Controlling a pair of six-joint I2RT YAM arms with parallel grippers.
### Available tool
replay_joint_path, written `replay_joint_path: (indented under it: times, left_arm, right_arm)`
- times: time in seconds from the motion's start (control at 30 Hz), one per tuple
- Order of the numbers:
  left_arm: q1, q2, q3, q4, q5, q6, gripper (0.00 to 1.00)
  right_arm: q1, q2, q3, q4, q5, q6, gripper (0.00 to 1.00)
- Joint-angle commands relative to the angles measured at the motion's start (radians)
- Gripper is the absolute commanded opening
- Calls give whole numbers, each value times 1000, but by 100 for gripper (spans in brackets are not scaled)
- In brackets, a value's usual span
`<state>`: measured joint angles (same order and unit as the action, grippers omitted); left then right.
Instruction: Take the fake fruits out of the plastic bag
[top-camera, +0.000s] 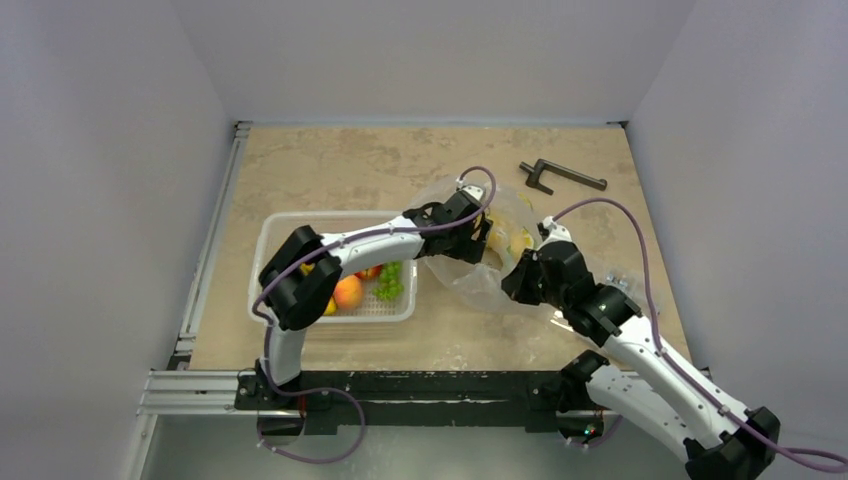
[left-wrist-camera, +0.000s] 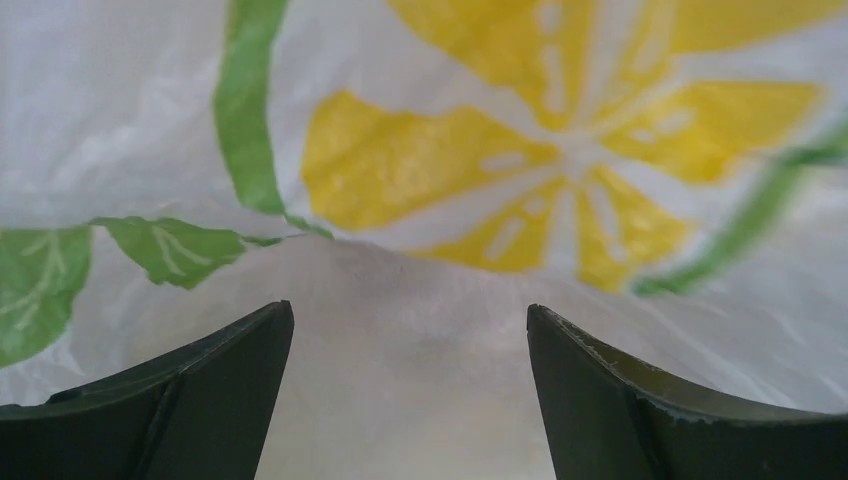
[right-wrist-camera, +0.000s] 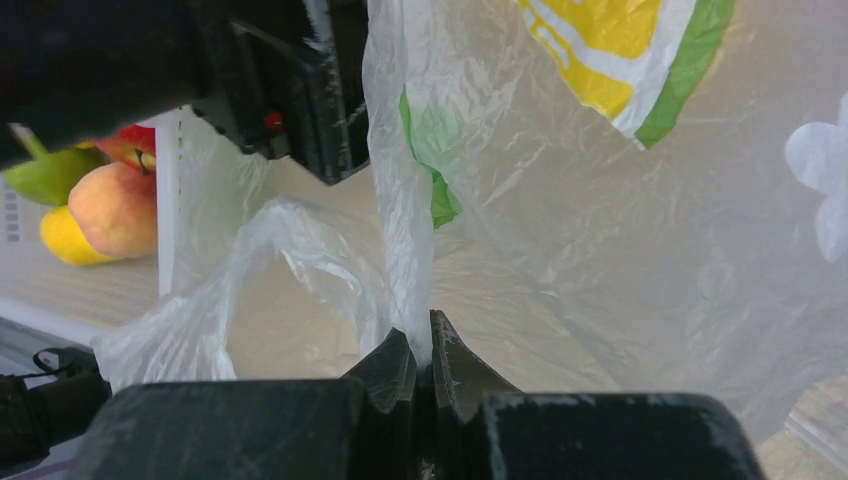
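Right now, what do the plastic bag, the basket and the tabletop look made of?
The plastic bag is thin, clear, glossy plastic film with a lemon print. It crinkles and bunches into a narrow fold between the right fingers. The basket is semi-translucent white with straight walls, so it's likely rigid moulded plastic. The tabletop is matte with a beige, mottled stone look. I cannot tell whether it's stone or laminate.

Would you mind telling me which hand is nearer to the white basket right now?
Left. The left hand sits just past the white basket's right end, open against the plastic bag. The right hand is farther right, pinching the bag's film.
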<state>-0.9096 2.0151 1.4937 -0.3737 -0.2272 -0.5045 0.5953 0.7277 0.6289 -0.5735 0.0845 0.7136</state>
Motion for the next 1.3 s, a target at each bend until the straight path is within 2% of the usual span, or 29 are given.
replay_joint_path:
  times: [0.0, 0.13, 0.2, 0.3, 0.4, 0.5, 0.6, 0.73, 0.87, 1.03, 1.17, 1.27]
  left_arm:
    - [46, -202, -21, 0, 185, 27, 87]
    - [66, -255, -15, -85, 341, 61, 86]
    - [66, -286, -38, -98, 360, 60, 85]
    - [64, -348, -113, -44, 432, 25, 83]
    - [49, -423, -191, 22, 479, -16, 81]
    - [30, -503, -261, 57, 474, -47, 81]
    - [28, -600, -348, 106, 466, -77, 81]
    - [28, -741, -446, 125, 434, -96, 82]
    - [27, -864, -512, 113, 412, -100, 84]
    - [27, -965, -545, 76, 395, -99, 87]
    - [27, -1007, -573, 83, 401, -113, 87]
    - [28, -1017, -590, 99, 414, -125, 87]
  right_arm:
    - [0, 49, -25, 103, -80, -37, 0]
    - [0, 118, -96, 115, -189, 49, 0]
    - [0, 137, -102, 84, -155, 65, 1]
    - [0, 126, -71, 9, -91, 54, 11]
    - [0, 74, -21, -39, -19, 43, 33]
    - [0, 43, 38, -70, -6, 31, 61]
    - [0, 44, 139, -109, 6, -38, 83]
    - [2, 100, 298, -150, 30, -154, 97]
    - [14, 237, 424, -207, 116, -254, 99]
    - [136, 452, 537, -289, 389, -289, 99]
    - [234, 628, 557, -379, 627, -183, 99]
    - [250, 722, 518, -411, 764, -95, 99]
